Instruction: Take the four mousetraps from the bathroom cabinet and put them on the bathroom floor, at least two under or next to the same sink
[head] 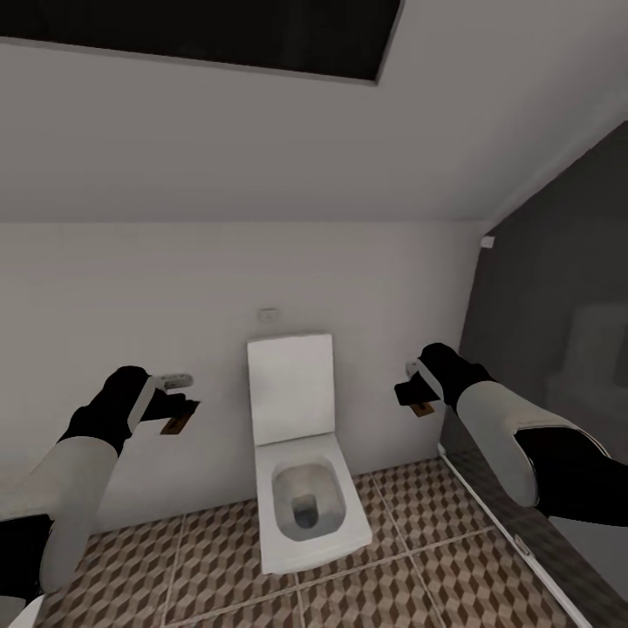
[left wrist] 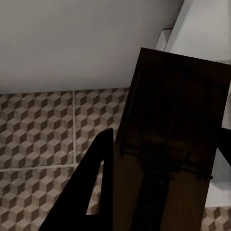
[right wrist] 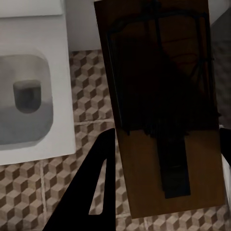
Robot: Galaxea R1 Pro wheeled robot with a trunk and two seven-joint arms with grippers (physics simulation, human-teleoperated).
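You had one mousetrap in each claw at this point. The left gripper (head: 179,412) was clamped on a small brown mousetrap (head: 177,425), held up in the air to the left of the toilet (head: 301,488); up close in the left wrist view that trap (left wrist: 173,159) sat flat between the fingers (left wrist: 89,192), with its dark wire parts facing the camera and the patterned floor (left wrist: 38,139) well below it. The right gripper (head: 417,395) likewise held a second mousetrap (head: 424,410), to the right of the toilet and about level with its tank; the right wrist view showed the board (right wrist: 163,115) hanging over the tiles beside the toilet bowl (right wrist: 29,96).

So, as I judge it, you were about halfway at best: two traps were out and carried, but neither was on the floor (head: 419,558) yet. From this angle I couldn't tell where the other two traps were. Beyond the toilet stood just the plain white wall (head: 174,288), but there was open tiled floor beside the toilet for setting these down.
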